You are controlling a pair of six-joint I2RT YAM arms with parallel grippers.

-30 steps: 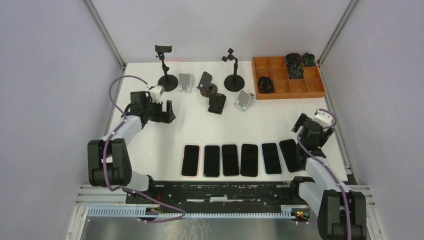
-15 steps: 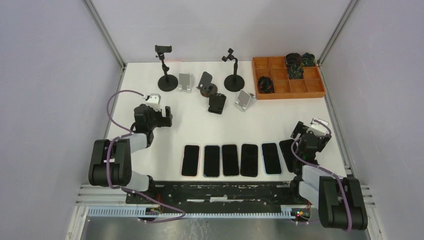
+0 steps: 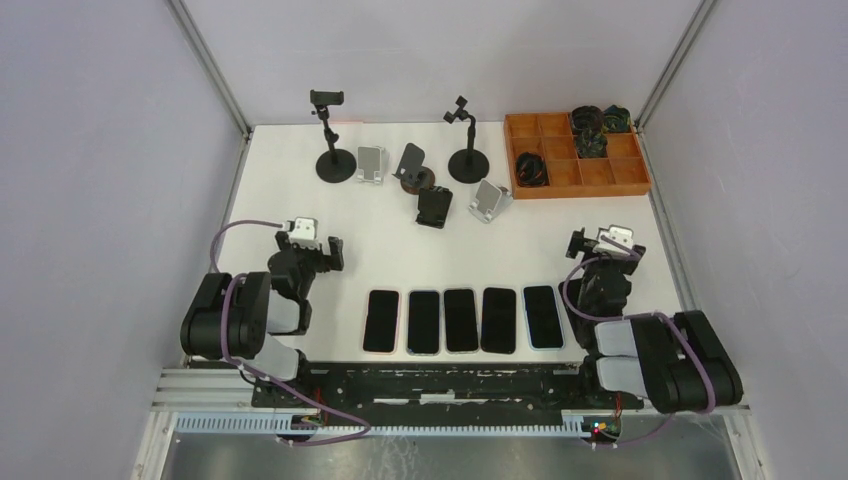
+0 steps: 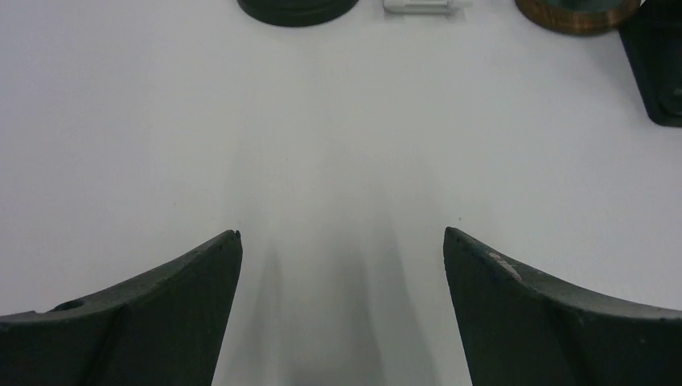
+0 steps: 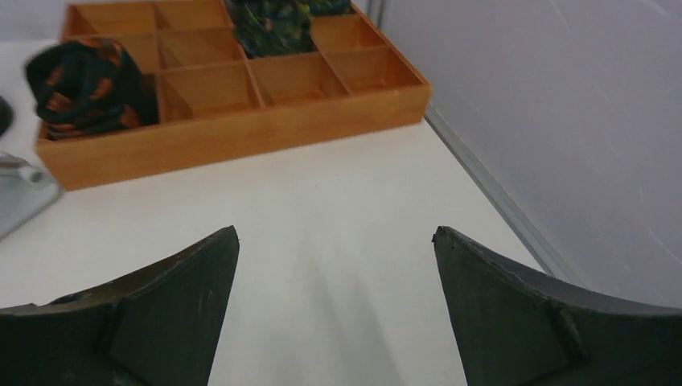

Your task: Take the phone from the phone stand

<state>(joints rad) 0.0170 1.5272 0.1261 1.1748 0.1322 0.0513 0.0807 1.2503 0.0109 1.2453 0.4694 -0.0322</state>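
Observation:
Several black phones (image 3: pixel 460 320) lie flat in a row near the table's front edge. Their rightmost end is covered by my right arm. The phone stands are at the back: two black tripod stands (image 3: pixel 333 150) (image 3: pixel 465 150), two silver stands (image 3: pixel 371 163) (image 3: pixel 489 200), a wood-based stand (image 3: pixel 413 172) and a black stand (image 3: pixel 434 207). I see no phone on any stand. My left gripper (image 3: pixel 310 243) (image 4: pixel 342 233) is open and empty, low over bare table. My right gripper (image 3: pixel 603 245) (image 5: pixel 335 231) is open and empty, facing the back right.
An orange compartment tray (image 3: pixel 600 172) (image 5: pixel 233 121) with dark bands (image 5: pixel 88 80) stands at the back right. A grey wall and metal rail (image 5: pixel 499 193) run along the right edge. The left wrist view shows the stand bases (image 4: pixel 297 8) far ahead.
Both arms have moved a little. The left gripper moved nearer and away from the stands. The right gripper moved back and left, over the end of the phone row.

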